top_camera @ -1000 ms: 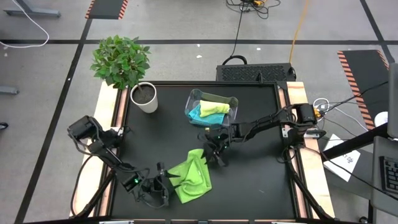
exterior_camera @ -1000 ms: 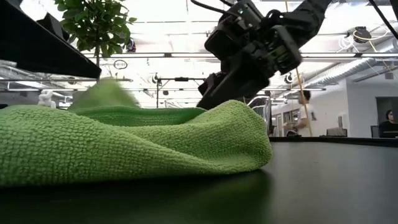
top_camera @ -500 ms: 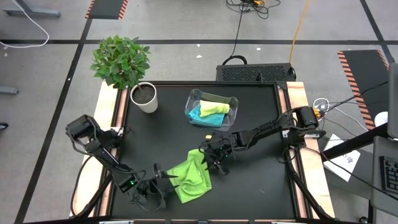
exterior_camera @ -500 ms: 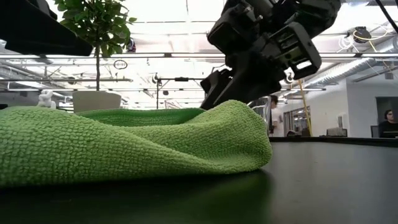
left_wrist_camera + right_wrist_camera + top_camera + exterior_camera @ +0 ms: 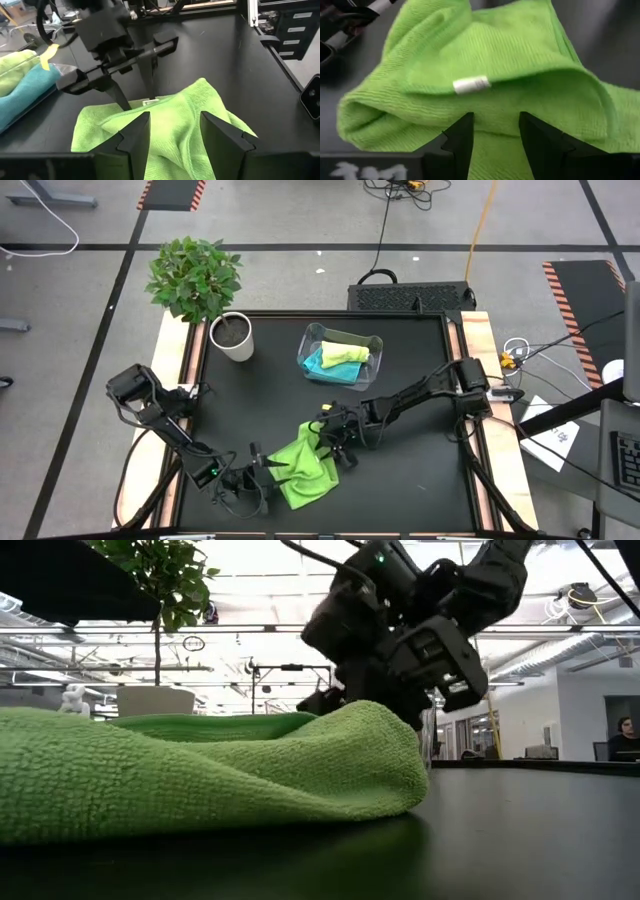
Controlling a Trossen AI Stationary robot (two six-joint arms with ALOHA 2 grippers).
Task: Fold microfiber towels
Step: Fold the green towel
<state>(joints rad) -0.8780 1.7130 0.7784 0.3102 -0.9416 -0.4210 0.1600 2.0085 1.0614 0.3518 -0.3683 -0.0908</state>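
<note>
From the high view I saw the bright green towel [image 5: 305, 468] lying rumpled and partly folded on the black bench [image 5: 420, 480], low in the frame and a little left of centre. My left gripper [image 5: 262, 473] sat at the towel's left edge, near the bottom of the frame; in its wrist view its two fingers [image 5: 134, 137] stood apart over the cloth with nothing pinched between them. My right gripper [image 5: 335, 442] reached in from the right side and hovered at the towel's upper right corner; its wrist view showed both fingers [image 5: 461, 137] spread just above the green pile, close to a small white label [image 5: 471, 84], and gripping nothing. In the low view the towel [image 5: 200, 775] filled the left foreground as a thick fold, with the right gripper [image 5: 395, 670] hanging just behind its raised edge. The clear plastic bin [image 5: 340, 352] stood in the upper middle of the bench, holding the pale yellow-green towel [image 5: 345, 353] on top of the turquoise towel [image 5: 318, 364]. A potted plant [image 5: 200, 285] stood at the upper left corner.
</note>
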